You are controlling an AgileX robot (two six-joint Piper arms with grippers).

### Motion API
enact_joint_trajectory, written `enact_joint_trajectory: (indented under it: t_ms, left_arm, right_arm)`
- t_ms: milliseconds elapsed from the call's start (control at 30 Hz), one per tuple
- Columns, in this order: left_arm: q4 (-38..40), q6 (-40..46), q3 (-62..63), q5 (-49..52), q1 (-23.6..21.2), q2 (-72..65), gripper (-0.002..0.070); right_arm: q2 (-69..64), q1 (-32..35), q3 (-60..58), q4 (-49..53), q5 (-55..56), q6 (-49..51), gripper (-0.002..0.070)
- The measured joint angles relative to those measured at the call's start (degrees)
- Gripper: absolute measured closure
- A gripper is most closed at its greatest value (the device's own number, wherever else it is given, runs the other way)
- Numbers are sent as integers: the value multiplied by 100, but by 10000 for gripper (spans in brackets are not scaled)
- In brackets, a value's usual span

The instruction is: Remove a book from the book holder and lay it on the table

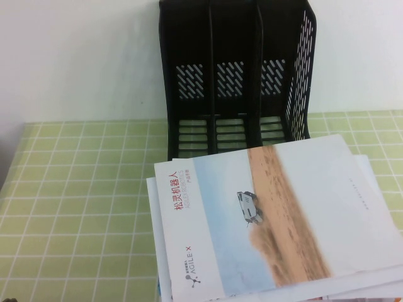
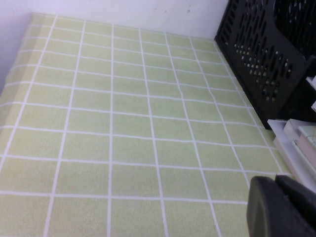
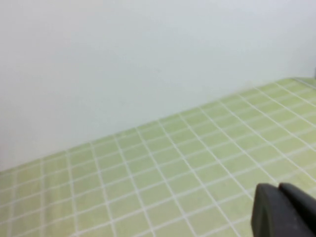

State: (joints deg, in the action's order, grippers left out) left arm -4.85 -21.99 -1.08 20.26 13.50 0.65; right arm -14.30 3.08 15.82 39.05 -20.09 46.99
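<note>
High view is showing us the book holder (image 1: pixel 236 69) standing upright at the back of the desk (image 1: pixel 82 189), against the white wall (image 1: pixel 75 56). We are seeing all three of its compartments without anything inside. The book (image 1: pixel 252 217) is lying flat on the desk just in front of the book holder, cover up, on top of several white sheets (image 1: pixel 378 189) that are sticking out under it. We are seeing neither arm in this view. In the left wrist view, the left end effector (image 2: pixel 281 207) is hovering over bare tiles near the book holder's side. The right end effector (image 3: pixel 284 210) is also above bare tiles. Both are closed.
</note>
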Motion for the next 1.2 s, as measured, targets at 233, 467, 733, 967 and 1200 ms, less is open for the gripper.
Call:
enact_joint_trajectory:
  t_ms: [233, 467, 733, 967, 1200]
  left_arm:
    - [0, 0, 0, 0, 0, 0, 678]
    - [0, 30, 0, 0, 0, 0, 678]
    - [0, 30, 0, 0, 0, 0, 678]
    - [0, 30, 0, 0, 0, 0, 678]
    - [0, 30, 0, -9, 0, 0, 678]
  right_arm:
    - [1108, 400, -998, -33, -235, 0, 678]
    - [1203, 400, -1693, -580, 444, -274, 678]
    - [1203, 400, -1744, -4999, 506, -5742, 678]
    - [1203, 400, -1744, -5896, -45, -6800, 678]
    - [1465, 400, -1744, -5822, -139, -6800, 678]
